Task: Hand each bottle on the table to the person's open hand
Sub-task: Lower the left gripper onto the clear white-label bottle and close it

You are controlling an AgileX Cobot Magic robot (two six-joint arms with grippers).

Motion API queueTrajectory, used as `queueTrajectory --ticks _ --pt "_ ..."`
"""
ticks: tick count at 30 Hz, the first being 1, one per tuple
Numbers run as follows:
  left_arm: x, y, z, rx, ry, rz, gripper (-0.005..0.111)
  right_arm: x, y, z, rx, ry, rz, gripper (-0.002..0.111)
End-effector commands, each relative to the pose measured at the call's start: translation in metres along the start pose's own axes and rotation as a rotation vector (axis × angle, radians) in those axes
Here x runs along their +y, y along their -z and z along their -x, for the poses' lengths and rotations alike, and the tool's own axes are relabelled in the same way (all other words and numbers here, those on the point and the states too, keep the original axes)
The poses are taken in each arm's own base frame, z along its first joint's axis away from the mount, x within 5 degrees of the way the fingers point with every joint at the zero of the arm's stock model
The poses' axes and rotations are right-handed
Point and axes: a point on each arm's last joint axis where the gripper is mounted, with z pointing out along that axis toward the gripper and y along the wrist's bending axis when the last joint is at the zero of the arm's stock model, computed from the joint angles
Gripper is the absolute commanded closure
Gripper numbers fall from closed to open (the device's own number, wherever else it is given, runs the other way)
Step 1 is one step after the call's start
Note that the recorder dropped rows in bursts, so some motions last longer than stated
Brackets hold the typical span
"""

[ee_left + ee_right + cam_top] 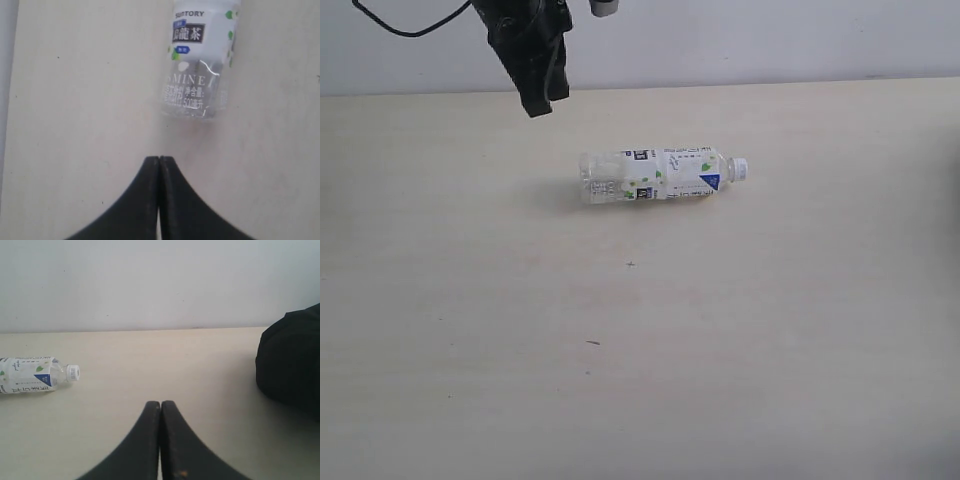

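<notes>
One clear bottle (655,176) with a white-green label and a white cap lies on its side on the pale table (640,360), cap pointing right. The left wrist view shows its base end (197,75); the right wrist view shows its capped end (35,375) far off to one side. My left gripper (538,100) hangs above the table's back edge, up and left of the bottle, shut on nothing (159,159). My right gripper (160,403) is shut and empty too, and does not appear in the exterior view. No other bottle and no hand shows.
A grey wall (770,35) runs behind the table's back edge. A person's black-sleeved arm is over the table at the edge of the right wrist view. A small white-grey object (604,7) shows at the exterior view's top.
</notes>
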Motion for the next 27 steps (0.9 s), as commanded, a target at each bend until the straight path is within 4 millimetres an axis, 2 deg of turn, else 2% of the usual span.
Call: queueTrajectory --ticks 1,6,10,13,15,18,20,27 --pt "-0.001 -0.006 -0.001 0.019 -0.097 -0.055 0.107 0.0 0.0 -0.001 -0.006 0.001 -0.005 0.108" --pt "-0.001 -0.018 0.001 -0.004 -0.079 -0.066 0.107 0.0 0.0 -0.001 -0.006 0.001 -0.005 0.108" --pt "-0.001 -0.022 0.011 -0.108 0.005 -0.067 0.105 0.0 0.0 -0.001 -0.006 0.001 -0.005 0.108" --pt "-0.007 -0.027 0.021 -0.159 0.003 -0.093 0.088 0.0 0.0 -0.001 -0.006 0.001 -0.005 0.108" --pt "-0.011 -0.034 0.027 -0.158 -0.014 -0.09 0.071 0.0 0.0 -0.001 -0.006 0.001 -0.005 0.108" --pt "-0.014 -0.045 0.034 -0.162 -0.03 -0.078 0.036 0.0 0.0 -0.001 -0.006 0.001 -0.005 0.108" --pt "-0.015 -0.055 0.038 -0.169 -0.037 -0.058 0.022 0.0 0.0 -0.001 -0.006 0.001 -0.005 0.108" --pt "-0.019 -0.08 0.039 -0.131 -0.062 -0.047 0.021 0.0 0.0 -0.001 -0.006 0.004 -0.006 0.108"
